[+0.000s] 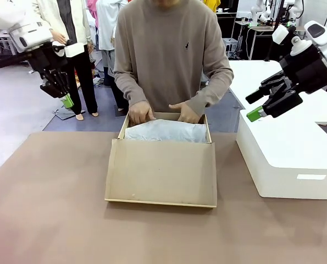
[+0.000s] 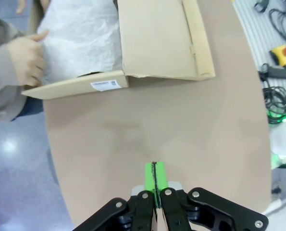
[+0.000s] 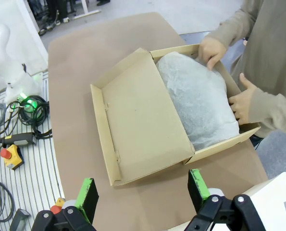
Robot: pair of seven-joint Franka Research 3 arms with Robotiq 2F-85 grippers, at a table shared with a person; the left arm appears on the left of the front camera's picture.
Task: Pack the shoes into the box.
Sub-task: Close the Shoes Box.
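The brown cardboard box lies open in the middle of the table, its flap lid folded toward me. White tissue paper covers its inside, so the shoes are hidden. Both hands of the person press on the tissue at the far rim. My left gripper hangs shut and empty, high above the table's far left corner. In the left wrist view its fingers meet above bare tabletop, the box beyond. My right gripper hovers open and empty over the white box. The right wrist view looks down on the box past my right gripper.
A larger white rounded box stands at the table's right side under my right arm. The brown tabletop is bare to the left of and in front of the cardboard box. Cables and a yellow stop button lie beyond the table's edge.
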